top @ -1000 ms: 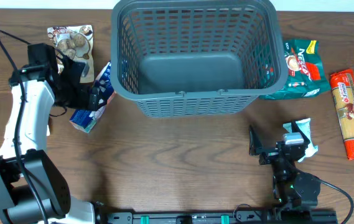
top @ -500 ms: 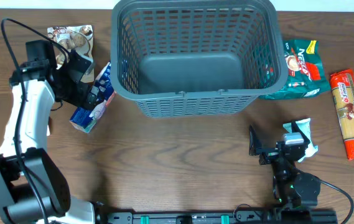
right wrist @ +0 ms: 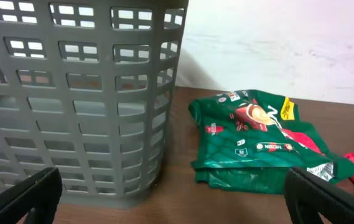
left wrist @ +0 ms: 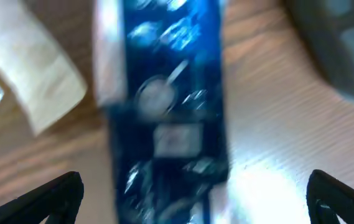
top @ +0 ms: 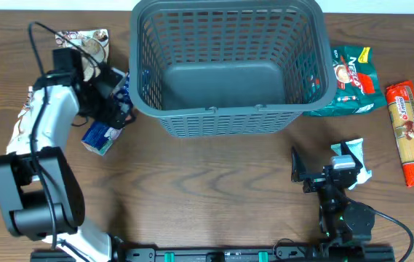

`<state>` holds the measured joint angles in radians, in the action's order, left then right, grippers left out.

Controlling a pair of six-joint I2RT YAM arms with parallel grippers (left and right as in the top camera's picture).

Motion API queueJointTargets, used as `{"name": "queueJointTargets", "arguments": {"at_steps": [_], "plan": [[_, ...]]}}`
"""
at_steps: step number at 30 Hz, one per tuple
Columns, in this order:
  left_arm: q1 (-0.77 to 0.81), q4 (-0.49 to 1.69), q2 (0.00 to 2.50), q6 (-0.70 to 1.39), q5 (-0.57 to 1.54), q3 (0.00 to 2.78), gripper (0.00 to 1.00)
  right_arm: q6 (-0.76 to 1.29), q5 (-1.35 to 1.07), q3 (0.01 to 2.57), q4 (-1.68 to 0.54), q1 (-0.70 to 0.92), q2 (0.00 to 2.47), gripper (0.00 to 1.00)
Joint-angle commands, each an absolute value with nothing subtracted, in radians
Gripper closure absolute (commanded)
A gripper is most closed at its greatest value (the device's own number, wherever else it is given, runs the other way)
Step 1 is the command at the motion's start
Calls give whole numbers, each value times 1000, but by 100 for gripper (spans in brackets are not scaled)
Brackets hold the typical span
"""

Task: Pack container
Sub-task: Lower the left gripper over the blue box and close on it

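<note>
Altogether one container, six packets.

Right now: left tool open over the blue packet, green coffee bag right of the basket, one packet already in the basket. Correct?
Not quite. The overhead view shows the basket with nothing in it; its floor is bare. The rest stands: the left tool is open over the blue packet, and the green coffee bag lies right of the basket.
</note>
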<state>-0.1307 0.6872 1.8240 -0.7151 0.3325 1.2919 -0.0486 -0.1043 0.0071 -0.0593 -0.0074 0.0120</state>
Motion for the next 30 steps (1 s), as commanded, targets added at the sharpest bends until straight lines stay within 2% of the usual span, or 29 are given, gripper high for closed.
{"name": "queueJointTargets", "arguments": {"at_steps": [1,16,30], "plan": [[-87,669,1853,-729,357,1300,2,-60,-102,6,-64,-14,6,1],[-65,619,1942,-706,197,1300,2,-60,-102,6,-64,-14,6,1],[-99,593,2012,-705,194,1300,2,-60,-102,6,-64,-14,6,1]]}}
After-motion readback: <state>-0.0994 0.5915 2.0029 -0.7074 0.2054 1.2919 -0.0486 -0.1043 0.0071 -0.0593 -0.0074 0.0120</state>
